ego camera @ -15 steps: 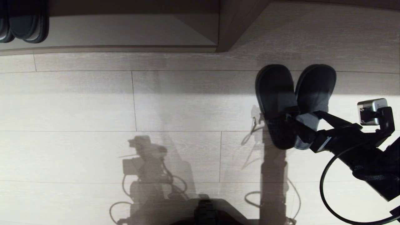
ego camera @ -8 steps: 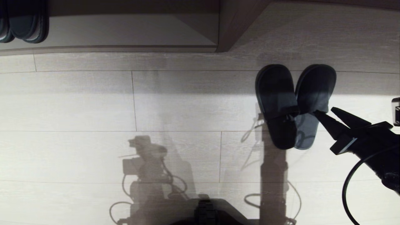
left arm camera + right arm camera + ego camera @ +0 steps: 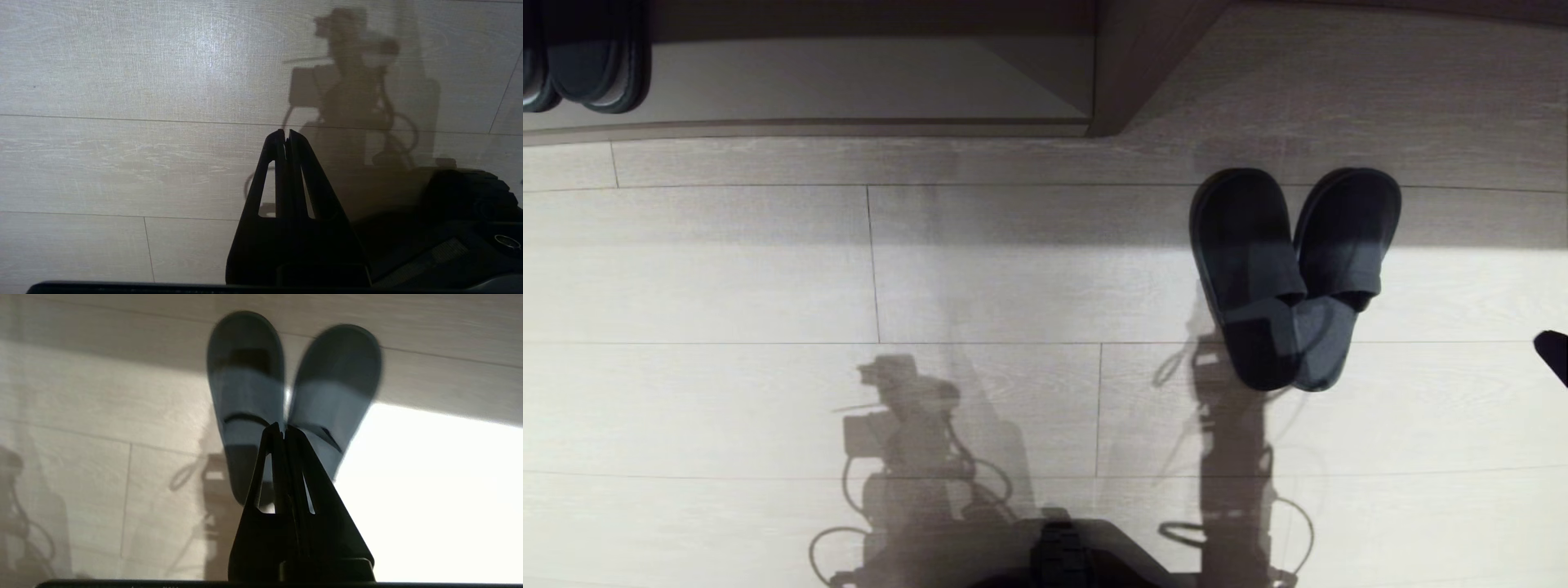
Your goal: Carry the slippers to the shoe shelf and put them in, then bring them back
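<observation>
I see the slippers [image 3: 1290, 278] on the floor [image 3: 980, 269], heels overlapping, w/ my right claw [image 3: 283, 428] pressed together, empty, apart from them. Left claw [image 3: 287, 134] also pressed together.

Light fell from behind the robot, throwing its shadow [image 3: 915, 457] hard-edged and cabled across the pale floor [image 3: 727, 269]. A dim band lay along the far side, darkening the toes of the slippers [image 3: 1290, 278]. In the right wrist view the floor burned out to white glare beside them, and the slippers were smeared with motion blur. Plank lines bowed slightly near the head view's edges.
</observation>
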